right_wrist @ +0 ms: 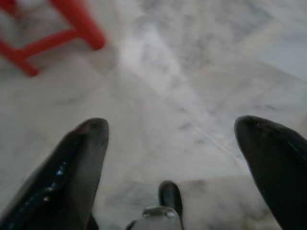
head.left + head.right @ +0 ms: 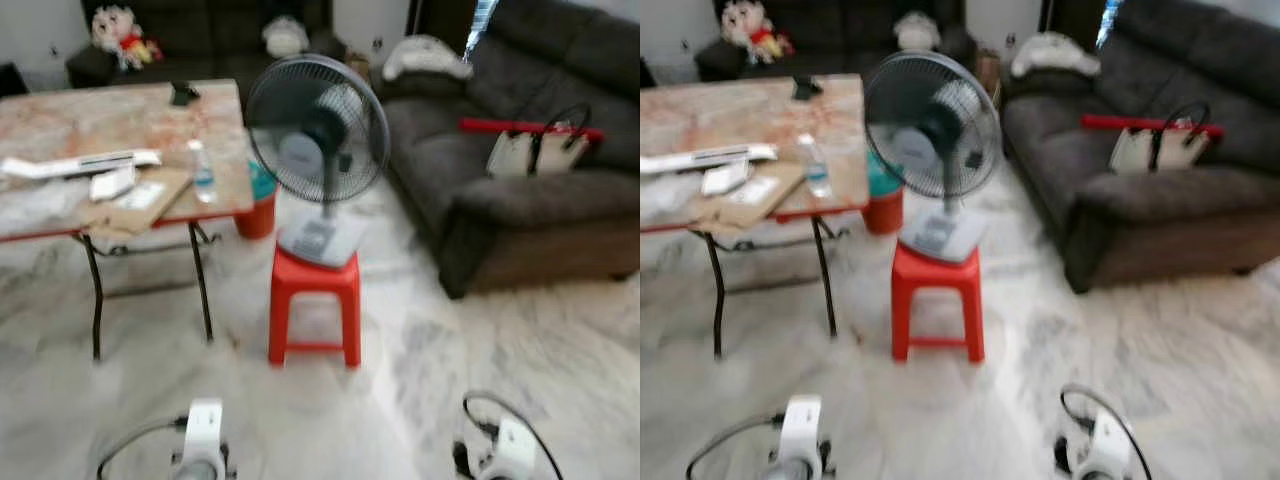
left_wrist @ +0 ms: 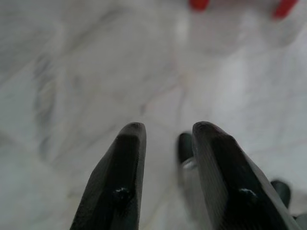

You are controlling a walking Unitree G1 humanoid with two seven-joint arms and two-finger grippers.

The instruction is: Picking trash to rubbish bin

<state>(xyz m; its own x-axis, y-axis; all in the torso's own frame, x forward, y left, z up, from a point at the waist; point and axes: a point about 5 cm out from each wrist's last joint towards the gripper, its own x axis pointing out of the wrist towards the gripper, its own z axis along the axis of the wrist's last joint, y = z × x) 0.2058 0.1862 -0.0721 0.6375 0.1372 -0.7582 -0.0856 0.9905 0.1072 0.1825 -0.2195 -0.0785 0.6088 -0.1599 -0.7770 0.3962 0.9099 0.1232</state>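
A small clear plastic bottle [image 2: 203,172] stands near the edge of the marble-topped folding table [image 2: 60,125], beside a flat piece of cardboard [image 2: 135,202] and white papers [image 2: 78,164]. A red bin with a teal lining [image 2: 258,208] sits on the floor behind the table's corner. Both arms hang low over the marble floor, their wrists [image 2: 200,440] [image 2: 505,450] at the bottom edge. My left gripper [image 3: 168,132] holds its fingers a little apart over bare floor. My right gripper [image 1: 170,127] is wide open and holds nothing.
A standing fan [image 2: 318,130] rests on a red plastic stool [image 2: 315,305] straight ahead. A dark grey sofa [image 2: 520,190] with a white handbag [image 2: 535,150] and a red stick fills the right. Another sofa with a doll [image 2: 120,35] stands at the back. Open floor lies between stool and sofa.
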